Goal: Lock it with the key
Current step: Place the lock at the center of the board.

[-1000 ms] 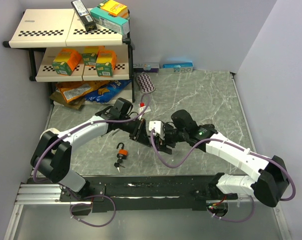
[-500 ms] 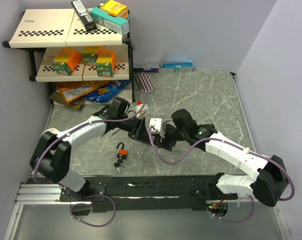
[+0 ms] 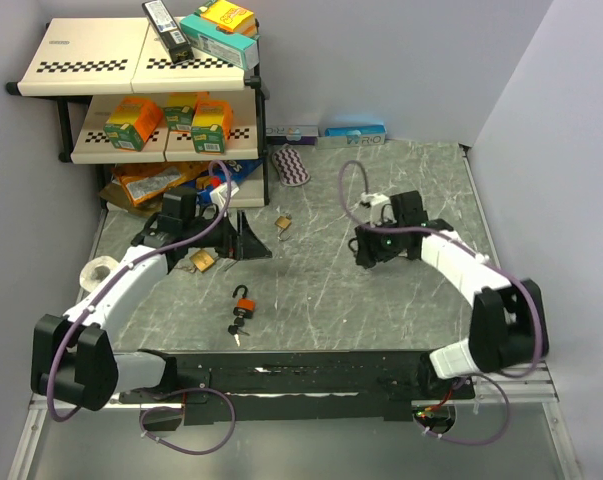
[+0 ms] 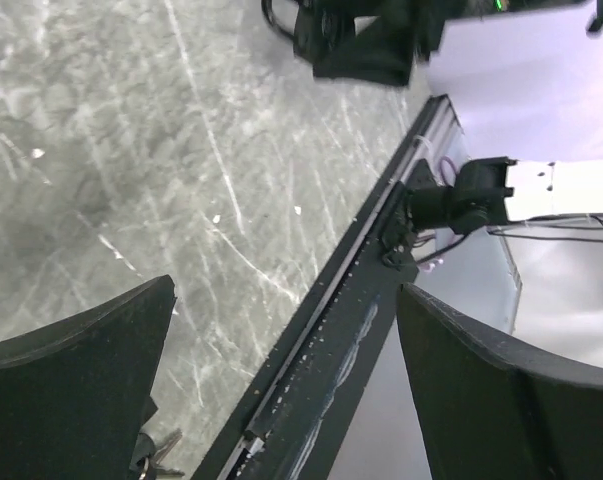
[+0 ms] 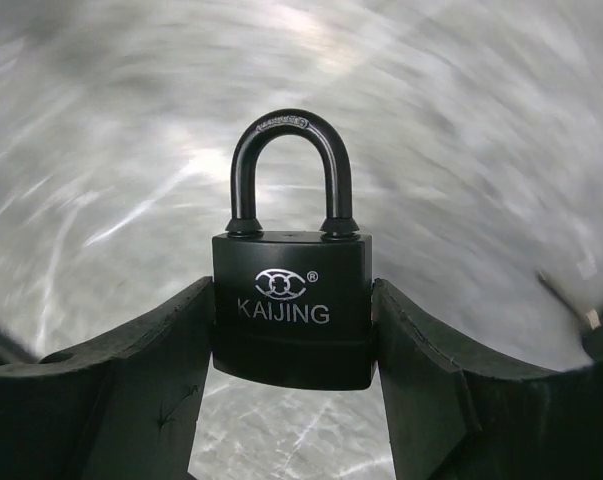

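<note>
Right hand point(image 5: 291, 290) clasps the black padlock point(image 5: 293, 262) by its body, shackle point(image 5: 286, 120) pointing straight outward, seemingly latched.

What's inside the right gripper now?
A black padlock, shackle down, clamped between the right gripper's fingers. Its bottom face is covered, so no keyhole shows.

Shelf unit point(image 3: 131, 70) at the back-left corner of the worktop point(image 3: 421, 190), snack bags point(image 3: 171, 182) beneath it. Front padlock point(image 3: 243, 299) lies near centre, keys point(image 3: 239, 326) just before it. Middle padlock point(image 3: 282, 224) lies behind; left padlock point(image 3: 203, 261) beside the tape roll point(image 3: 101, 270). To the right, the gripped padlock point(image 5: 293, 310) sits between the right gripper point(image 3: 364, 252) fingers.
</note>
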You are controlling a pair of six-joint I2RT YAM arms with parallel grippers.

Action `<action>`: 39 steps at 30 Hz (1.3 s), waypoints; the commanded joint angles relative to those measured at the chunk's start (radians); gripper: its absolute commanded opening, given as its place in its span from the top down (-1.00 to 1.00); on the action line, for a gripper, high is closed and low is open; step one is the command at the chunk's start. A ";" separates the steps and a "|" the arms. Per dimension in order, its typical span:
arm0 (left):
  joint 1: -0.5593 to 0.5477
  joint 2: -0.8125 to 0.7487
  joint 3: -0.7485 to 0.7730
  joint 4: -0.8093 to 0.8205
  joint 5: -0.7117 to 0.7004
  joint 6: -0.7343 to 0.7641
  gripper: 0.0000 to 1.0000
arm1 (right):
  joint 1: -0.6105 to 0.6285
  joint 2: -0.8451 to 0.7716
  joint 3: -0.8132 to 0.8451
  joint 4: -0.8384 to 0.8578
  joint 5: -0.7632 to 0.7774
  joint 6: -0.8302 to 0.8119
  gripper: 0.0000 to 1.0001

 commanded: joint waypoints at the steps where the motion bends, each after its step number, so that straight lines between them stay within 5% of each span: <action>1: 0.002 0.009 0.019 -0.011 -0.049 0.020 -0.93 | -0.108 0.110 0.101 -0.002 0.061 0.210 1.00; 20: 0.004 0.010 0.021 0.019 -0.060 0.004 -0.93 | -0.398 0.370 0.182 -0.051 0.128 0.244 1.00; 34: 0.004 0.000 0.024 0.010 -0.083 0.024 -0.93 | -0.286 0.336 0.167 -0.004 0.163 0.305 1.00; 39: 0.004 0.000 0.015 0.010 -0.103 0.027 -0.93 | -0.254 0.356 0.179 -0.027 0.267 0.377 0.66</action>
